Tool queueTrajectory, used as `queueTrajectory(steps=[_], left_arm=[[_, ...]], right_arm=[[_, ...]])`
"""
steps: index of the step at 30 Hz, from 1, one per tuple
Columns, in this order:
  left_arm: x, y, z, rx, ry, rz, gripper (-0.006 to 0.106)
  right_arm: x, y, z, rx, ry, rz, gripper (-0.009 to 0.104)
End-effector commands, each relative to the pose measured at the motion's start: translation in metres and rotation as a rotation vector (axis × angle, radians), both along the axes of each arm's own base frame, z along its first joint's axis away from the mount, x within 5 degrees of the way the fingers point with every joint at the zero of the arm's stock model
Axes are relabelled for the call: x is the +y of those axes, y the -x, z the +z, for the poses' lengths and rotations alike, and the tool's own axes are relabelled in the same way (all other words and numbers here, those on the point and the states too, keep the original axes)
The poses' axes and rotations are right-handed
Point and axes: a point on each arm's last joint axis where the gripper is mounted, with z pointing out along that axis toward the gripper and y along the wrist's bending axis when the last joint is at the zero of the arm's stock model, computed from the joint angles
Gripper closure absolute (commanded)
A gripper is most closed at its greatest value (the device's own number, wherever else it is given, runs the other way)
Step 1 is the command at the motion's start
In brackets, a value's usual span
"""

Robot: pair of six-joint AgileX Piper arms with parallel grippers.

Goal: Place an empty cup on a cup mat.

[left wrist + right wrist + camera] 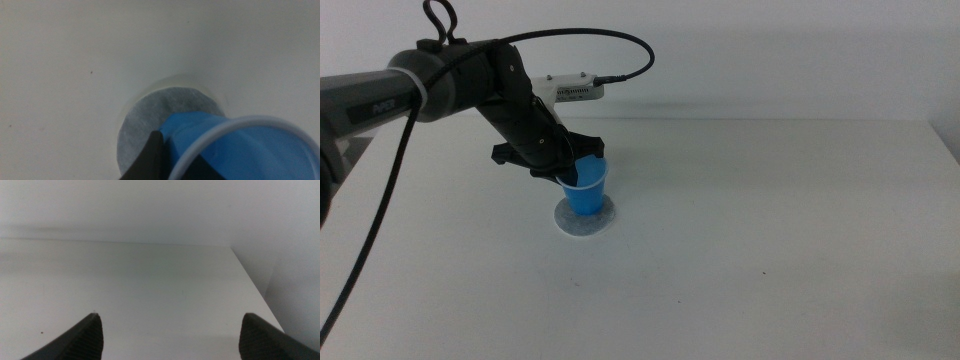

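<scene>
The blue cup [587, 187] stands upright over the round speckled grey cup mat [585, 218], left of the table's centre. Its base is on or just above the mat; I cannot tell if they touch. My left gripper [570, 170] comes in from the left and is shut on the cup's near rim. In the left wrist view the cup [240, 150] fills the corner, one dark jaw lies against its outer wall, and the mat [150, 120] shows beneath. My right gripper [170, 335] is open and empty, out of the middle view.
The white table [770, 250] spreads right and forward of the cup. A small white device [570, 91] with a black cable is mounted on the left arm near the wrist. The table's right edge and far corner [235, 255] show in the right wrist view.
</scene>
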Motion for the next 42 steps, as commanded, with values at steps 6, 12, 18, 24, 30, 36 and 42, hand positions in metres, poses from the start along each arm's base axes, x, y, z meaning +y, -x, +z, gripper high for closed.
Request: queueTrajectory(steps=[6, 12, 18, 24, 30, 36, 42], left_arm=[[-0.001, -0.001, -0.003, 0.001, -0.004, 0.005, 0.082], [0.001, 0.001, -0.005, 0.026, -0.028, -0.018, 0.04], [0.003, 0.006, 0.026, 0.0, 0.004, -0.045, 0.007], [0.024, 0.049, 0.106, 0.004, -0.008, -0.058, 0.007], [0.052, 0.103, 0.177, -0.162, -0.181, -0.089, 0.007], [0.078, 0.179, 0.207, -0.271, -0.235, -0.059, 0.007], [0.105, 0.243, 0.19, -0.692, -0.173, 0.044, 0.007]], right_arm=[[0.0, 0.0, 0.0, -0.008, 0.011, 0.002, 0.002], [0.0, 0.0, 0.0, -0.008, 0.011, 0.002, 0.002], [0.0, 0.0, 0.0, -0.008, 0.011, 0.002, 0.002], [0.0, 0.0, 0.0, -0.008, 0.011, 0.002, 0.002], [0.0, 0.0, 0.0, -0.008, 0.011, 0.002, 0.002], [0.0, 0.0, 0.0, -0.008, 0.011, 0.002, 0.002], [0.0, 0.0, 0.0, -0.008, 0.011, 0.002, 0.002]])
